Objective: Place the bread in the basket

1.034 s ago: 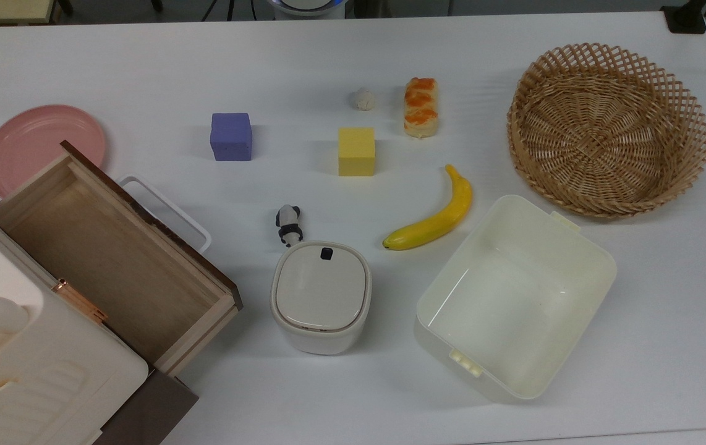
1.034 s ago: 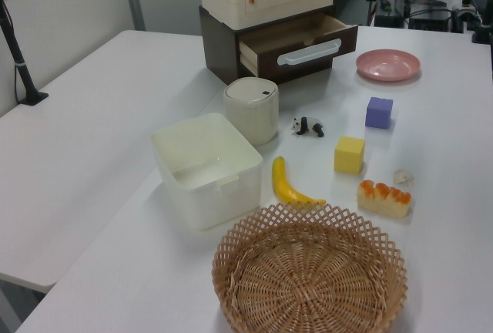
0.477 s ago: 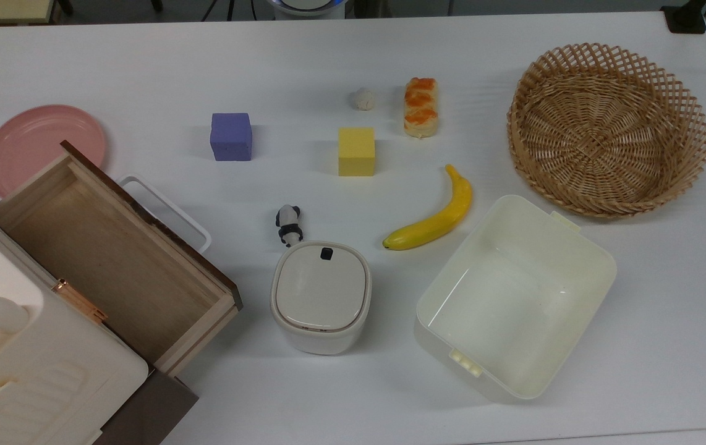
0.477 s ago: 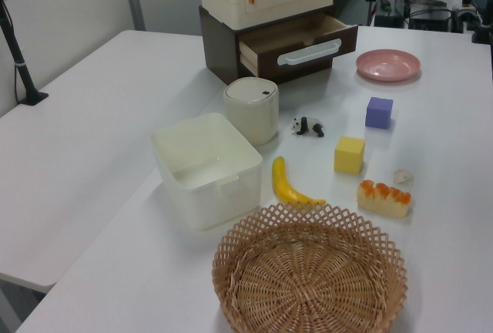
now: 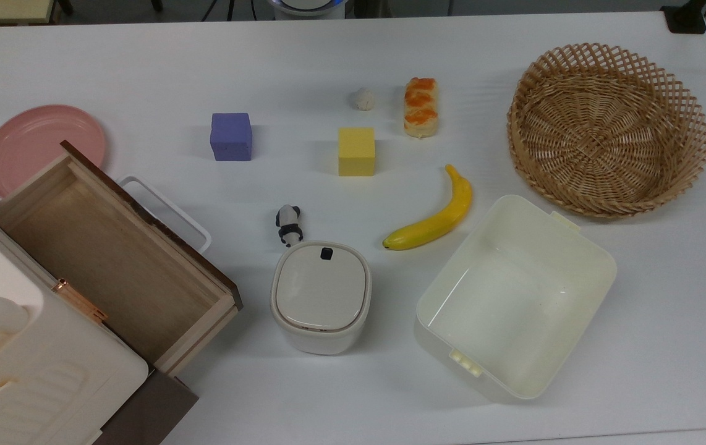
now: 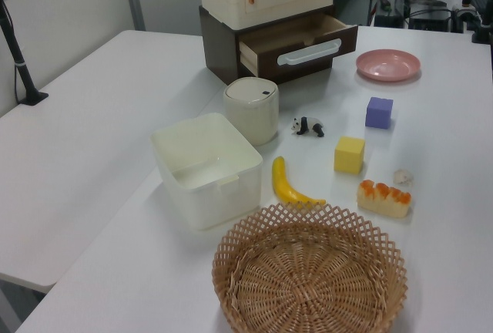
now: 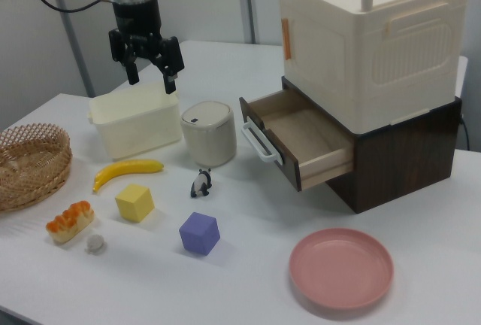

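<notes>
Glazed oblong bread [image 5: 421, 107] lies beside the lattice-rimmed wicker basket [image 5: 608, 128]; the gripper [image 7: 150, 68] hangs released, fingers spread.

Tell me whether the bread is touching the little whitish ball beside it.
Apart. The top view shows bare white table between the bread and the whitish ball; the right view shows the same gap.

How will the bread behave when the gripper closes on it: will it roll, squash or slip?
The bread lies flat on its long side, so it probably won't roll. It looks like a small toy loaf, likely light and perhaps a little squashy. Its orange patches look glazed, so gripping the plain pale sides seems safer. The gripper hangs open above the table.
</notes>
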